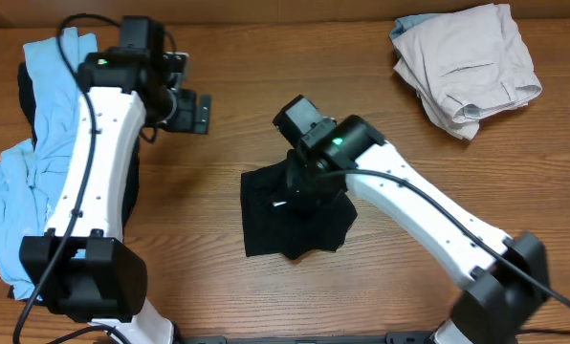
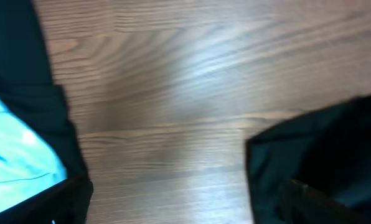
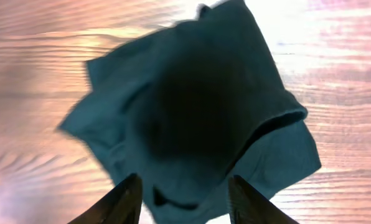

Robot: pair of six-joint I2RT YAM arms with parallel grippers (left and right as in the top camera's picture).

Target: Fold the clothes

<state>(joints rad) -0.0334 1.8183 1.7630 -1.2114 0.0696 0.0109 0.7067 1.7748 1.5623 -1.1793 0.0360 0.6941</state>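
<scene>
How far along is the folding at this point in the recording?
Done: the black T-shirt lies mid-table, folded into a compact square. In hand: the right gripper is closing above it, holding nothing; the left gripper is open over bare table. Left: possibly the crumpled light blue shirt heap, with dark fabric beneath. The beige trousers already look roughly folded.

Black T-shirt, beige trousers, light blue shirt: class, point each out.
black T-shirt (image 1: 264, 225), overhead view, its bare left side.
beige trousers (image 1: 467, 67), overhead view, pile's middle.
light blue shirt (image 1: 51, 105), overhead view, upper fold.
</scene>
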